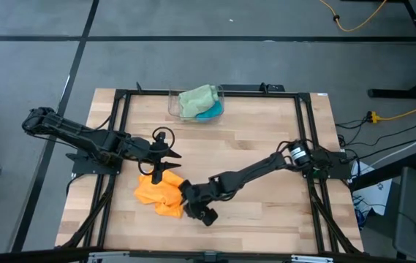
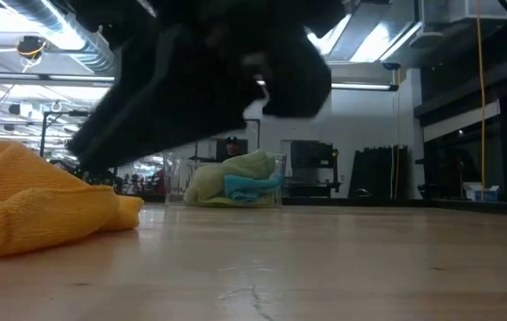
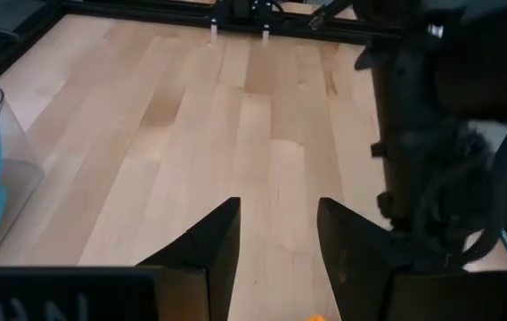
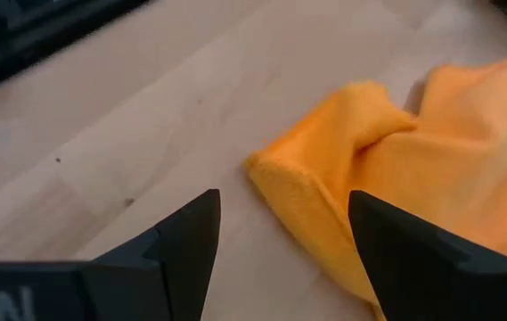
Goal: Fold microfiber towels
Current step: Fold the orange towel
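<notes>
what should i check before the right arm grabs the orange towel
1. Orange towel on the table, crumpled, unfolded: ok.
2. Right end effector open, a towel edge between its fingers: ok.
3. Left end effector over the towel's far edge, open in the wrist view: ok.
4. Left grip on towel: cannot tell.
5. Arms close together over the towel, clearance: cannot tell.
6. Other towels in the bin, out of the way: ok.

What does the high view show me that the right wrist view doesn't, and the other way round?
Only the high view shows the clear bin at the table's far edge holding the sage towel and teal towel, plus the left gripper over the orange towel. Only the right wrist view shows the right gripper open, its fingers by a folded corner. Both show the orange towel crumpled on the table.
</notes>
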Tool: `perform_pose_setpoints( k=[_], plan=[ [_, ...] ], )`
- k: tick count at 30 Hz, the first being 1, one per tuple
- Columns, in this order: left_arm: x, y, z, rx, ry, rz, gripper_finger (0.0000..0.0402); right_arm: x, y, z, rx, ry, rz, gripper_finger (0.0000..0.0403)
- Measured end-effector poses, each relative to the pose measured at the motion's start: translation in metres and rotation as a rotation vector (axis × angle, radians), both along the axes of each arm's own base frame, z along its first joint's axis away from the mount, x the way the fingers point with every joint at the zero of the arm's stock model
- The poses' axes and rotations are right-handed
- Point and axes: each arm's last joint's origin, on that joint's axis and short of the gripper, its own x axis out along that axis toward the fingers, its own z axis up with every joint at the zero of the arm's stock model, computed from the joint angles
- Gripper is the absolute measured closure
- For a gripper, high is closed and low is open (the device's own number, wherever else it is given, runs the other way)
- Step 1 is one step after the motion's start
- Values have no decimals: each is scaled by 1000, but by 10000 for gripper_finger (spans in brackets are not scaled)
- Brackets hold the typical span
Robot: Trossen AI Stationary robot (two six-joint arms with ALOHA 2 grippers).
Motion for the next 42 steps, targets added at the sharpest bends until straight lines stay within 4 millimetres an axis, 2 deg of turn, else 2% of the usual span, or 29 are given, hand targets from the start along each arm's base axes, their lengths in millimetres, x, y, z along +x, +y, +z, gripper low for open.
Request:
perform_pose_setpoints(
  k=[3,7,21,29,34,38,42],
  plan=[
    [0,0,0,0,0,0,260,4,1,-6,-10,28,-1,154],
    [0,0,0,0,0,0,260,11,-4,-3,-8,18,-13,154],
    [0,0,0,0,0,0,260,14,-17,-8,19,30,-10,154],
    [0,0,0,0,0,0,260,21,-24,-36,13,52,-28,154],
    [0,0,0,0,0,0,260,21,-29,-40,12,80,-39,157],
    [0,0,0,1,-1,0,260,19,-29,-37,23,98,-58,187],
    [0,0,0,0,0,-1,260,19,-29,-33,17,138,-87,249]
  ],
)
